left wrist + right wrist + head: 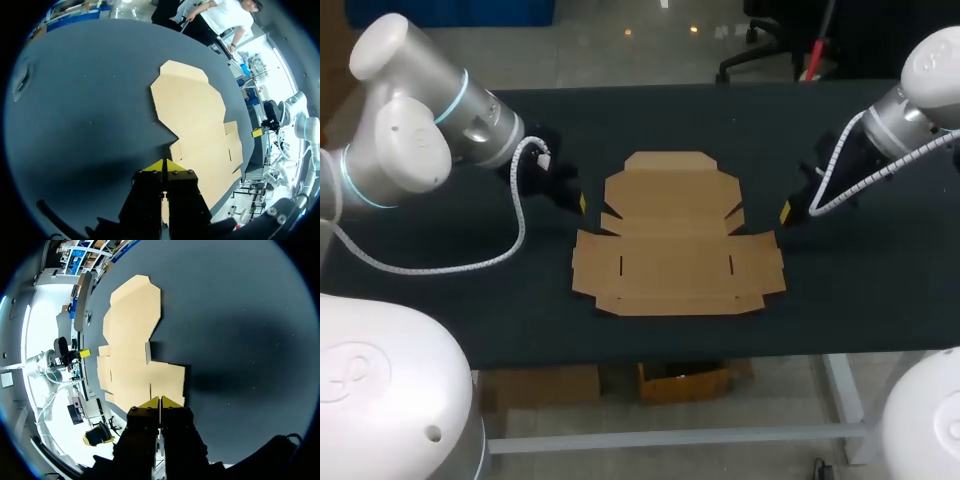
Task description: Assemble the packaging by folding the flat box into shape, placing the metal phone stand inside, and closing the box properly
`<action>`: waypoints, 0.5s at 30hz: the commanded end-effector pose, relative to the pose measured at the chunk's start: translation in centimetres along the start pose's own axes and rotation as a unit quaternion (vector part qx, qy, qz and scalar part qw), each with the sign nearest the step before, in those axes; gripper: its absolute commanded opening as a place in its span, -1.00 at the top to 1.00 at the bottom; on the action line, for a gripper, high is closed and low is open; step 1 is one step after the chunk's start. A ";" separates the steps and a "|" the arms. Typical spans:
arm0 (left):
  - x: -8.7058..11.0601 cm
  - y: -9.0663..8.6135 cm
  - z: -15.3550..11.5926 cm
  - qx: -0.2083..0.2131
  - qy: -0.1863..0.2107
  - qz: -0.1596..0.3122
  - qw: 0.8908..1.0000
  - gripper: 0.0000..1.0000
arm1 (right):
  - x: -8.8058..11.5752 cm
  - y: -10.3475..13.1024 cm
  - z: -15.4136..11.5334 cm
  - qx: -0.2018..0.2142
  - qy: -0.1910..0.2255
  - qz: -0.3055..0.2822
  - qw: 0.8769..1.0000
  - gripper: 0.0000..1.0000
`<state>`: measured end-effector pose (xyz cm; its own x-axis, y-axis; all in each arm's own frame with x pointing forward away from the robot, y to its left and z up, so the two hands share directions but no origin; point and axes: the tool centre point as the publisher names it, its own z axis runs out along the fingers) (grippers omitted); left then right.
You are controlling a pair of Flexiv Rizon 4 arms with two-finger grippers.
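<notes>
The flat cardboard box (675, 235) lies unfolded in the middle of the dark surface (450, 300), low enough to pass over. The left arm (410, 150) and the right arm (910, 110) stand just off its left and right edges, jaws pressed together, taking up the room at those sides. Open surface runs along the box's near and far edges.

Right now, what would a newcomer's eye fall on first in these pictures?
The flat box stands out first: pale cardboard lying unfolded in the middle of the dark table. The left gripper is just off its left edge and the right gripper just off its right edge. Each has its yellow tips shut together, holding nothing.
</notes>
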<state>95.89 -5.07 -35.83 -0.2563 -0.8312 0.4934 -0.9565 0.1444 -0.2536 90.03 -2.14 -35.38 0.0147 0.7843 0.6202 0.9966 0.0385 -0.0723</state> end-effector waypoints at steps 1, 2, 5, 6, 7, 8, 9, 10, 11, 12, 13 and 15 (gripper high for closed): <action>-0.2 -0.4 0.6 -0.003 0.008 0.002 1.000 1.00 | -0.3 0.3 0.8 0.002 -0.002 -0.003 1.000 1.00; -0.3 -0.3 0.6 -0.004 0.009 0.003 1.000 1.00 | -0.3 0.3 1.0 0.003 -0.003 -0.004 1.000 1.00; -0.3 -0.3 0.8 -0.006 0.014 0.004 1.000 1.00 | -0.5 0.5 1.5 0.001 -0.004 -0.008 1.000 1.00; -0.3 -0.3 0.9 -0.006 0.014 0.004 1.000 1.00 | -0.6 0.6 1.6 0.000 -0.002 -0.010 1.000 1.00; -0.3 -0.3 1.0 -0.009 0.019 0.005 1.000 1.00 | -0.7 0.8 1.7 -0.002 -0.001 -0.010 1.000 1.00; -0.3 -0.3 1.0 -0.010 0.021 0.006 1.000 1.00 | -0.7 0.9 1.9 -0.006 0.000 -0.010 1.000 1.00; -0.2 -0.3 1.1 -0.010 0.021 0.006 1.000 1.00 | -0.8 1.0 2.0 -0.008 0.003 -0.014 1.000 1.00; -0.2 -0.3 1.2 -0.012 0.022 0.007 1.000 1.00 | -0.8 1.1 2.1 -0.010 0.003 -0.015 1.000 1.00; -0.1 -0.3 1.3 -0.015 0.023 0.009 1.000 1.00 | -0.9 1.3 2.2 -0.013 0.002 -0.017 1.000 1.00; -0.1 -0.3 1.3 -0.015 0.023 0.009 1.000 1.00 | -1.0 1.4 2.2 -0.017 0.002 -0.018 1.000 1.00; 0.0 -0.3 1.4 -0.016 0.024 0.010 1.000 1.00 | -1.0 1.5 2.3 -0.022 0.003 -0.021 1.000 1.00; 0.1 -0.2 1.4 -0.020 0.026 0.012 0.999 1.00 | -1.0 1.6 2.4 -0.033 0.004 -0.029 0.999 1.00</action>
<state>95.93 -5.74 -36.82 -0.2846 -0.7983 0.5308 -0.9536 0.1793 -0.2417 91.83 -1.50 -37.67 -0.0357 0.7792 0.6257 0.9989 0.0478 -0.0026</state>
